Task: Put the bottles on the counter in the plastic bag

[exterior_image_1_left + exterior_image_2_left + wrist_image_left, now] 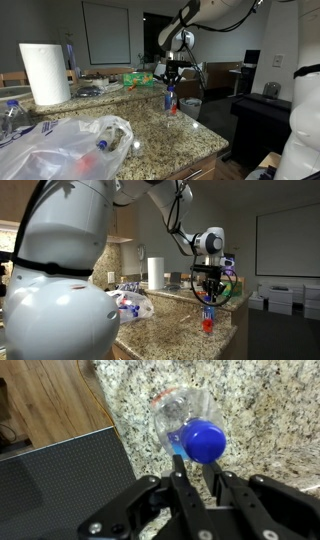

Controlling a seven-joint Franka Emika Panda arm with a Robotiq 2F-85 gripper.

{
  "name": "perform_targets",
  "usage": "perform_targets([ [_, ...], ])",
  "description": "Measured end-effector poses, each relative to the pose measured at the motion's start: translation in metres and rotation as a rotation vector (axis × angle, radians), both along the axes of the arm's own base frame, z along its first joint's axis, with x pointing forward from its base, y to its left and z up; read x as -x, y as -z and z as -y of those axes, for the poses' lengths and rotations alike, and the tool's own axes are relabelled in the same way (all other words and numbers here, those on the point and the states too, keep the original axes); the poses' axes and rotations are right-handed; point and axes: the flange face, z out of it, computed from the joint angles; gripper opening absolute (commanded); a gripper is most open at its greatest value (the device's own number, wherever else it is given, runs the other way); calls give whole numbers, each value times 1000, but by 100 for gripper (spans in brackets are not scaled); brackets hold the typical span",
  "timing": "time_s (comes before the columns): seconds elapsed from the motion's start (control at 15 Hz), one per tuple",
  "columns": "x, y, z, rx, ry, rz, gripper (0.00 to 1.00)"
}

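A small clear bottle (170,101) with a blue cap stands upright on the speckled granite counter (150,130) near its far edge. It also shows in an exterior view (208,319) and from above in the wrist view (190,425). My gripper (172,76) hangs just above the cap, apart from it, and shows in an exterior view (208,295). Its fingers (194,468) have a narrow empty gap between them. The crinkly translucent plastic bag (60,148) lies at the counter's near end with a bottle (103,143) inside.
A white paper towel roll (44,73) stands at the back of the counter, with clutter (140,77) behind the gripper. A larger clear bottle (12,113) stands by the bag. The counter edge drops to wooden floor (55,405) and a dark panel (60,485).
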Motion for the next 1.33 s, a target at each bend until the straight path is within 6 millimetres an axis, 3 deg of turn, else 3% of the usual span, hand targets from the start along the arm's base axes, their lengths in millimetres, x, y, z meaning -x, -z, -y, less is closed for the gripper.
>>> perform_targets([
  [0.33,4,-11,-11,-5,-14,14,91],
  [0.4,6,-9,-13,-7,-17,6,59],
  [0.47,8,-5,-15,-9,-20,-3,50],
  [0.53,10,-1,-16,-10,-21,-12,49],
  [0.8,17,12,-17,-16,-23,-47,23],
  [1.0,20,4,-18,-16,-26,-54,12],
  [1.33,33,-7,-19,-16,-37,-93,12],
])
